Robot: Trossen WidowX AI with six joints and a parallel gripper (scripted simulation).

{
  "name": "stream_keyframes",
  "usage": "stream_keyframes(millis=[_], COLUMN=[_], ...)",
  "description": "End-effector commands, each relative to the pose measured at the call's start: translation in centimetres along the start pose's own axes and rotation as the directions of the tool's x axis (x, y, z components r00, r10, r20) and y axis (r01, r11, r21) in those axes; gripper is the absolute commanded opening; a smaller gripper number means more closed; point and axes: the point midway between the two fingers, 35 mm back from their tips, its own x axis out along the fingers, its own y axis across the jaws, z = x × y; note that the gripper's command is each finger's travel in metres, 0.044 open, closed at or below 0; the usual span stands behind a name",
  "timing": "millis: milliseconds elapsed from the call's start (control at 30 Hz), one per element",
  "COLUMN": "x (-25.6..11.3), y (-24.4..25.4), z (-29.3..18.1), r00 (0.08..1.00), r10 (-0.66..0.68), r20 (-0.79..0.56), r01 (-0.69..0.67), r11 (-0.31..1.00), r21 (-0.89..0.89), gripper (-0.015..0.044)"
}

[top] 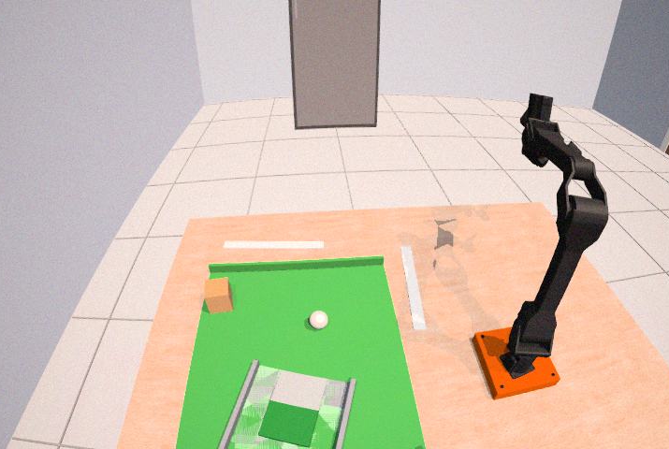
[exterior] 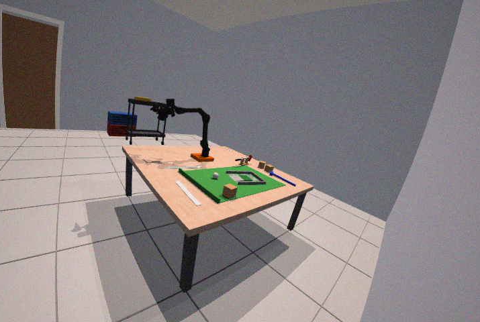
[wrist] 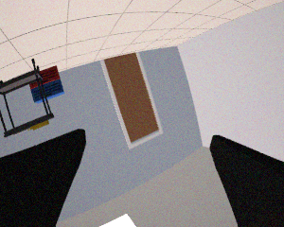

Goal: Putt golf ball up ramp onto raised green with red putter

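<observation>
The white golf ball (top: 318,319) (exterior: 215,176) rests on the green mat (top: 367,339) (exterior: 202,182), in front of the pale ramp (top: 298,389) (exterior: 235,177). The dark raised green (top: 289,423) (exterior: 245,177) lies behind the ramp, between grey rails. What looks like the red putter shows in the exterior view as a small red head (exterior: 250,157) with a dark handle, on wooden supports beyond the mat; its full shape is too small to tell. My gripper (wrist: 150,140) is open and empty, raised high above the table, well away from ball and putter.
An orange-brown block (top: 218,295) (exterior: 229,190) stands at a mat corner. A blue putter (exterior: 284,179) lies beside the mat near two wooden blocks (exterior: 262,164) (exterior: 269,168). White strips (top: 274,244) (top: 413,288) lie outside the mat. A low green wall (top: 298,263) edges it.
</observation>
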Motion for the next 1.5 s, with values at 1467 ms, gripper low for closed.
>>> stream_keyframes(millis=[1467], x=[-62.3], y=[1.2], z=[27.4], r00=[-0.153], r10=[-0.233], r20=[0.96], r01=[0.711], r11=[0.649], r21=[0.271], gripper=[0.044])
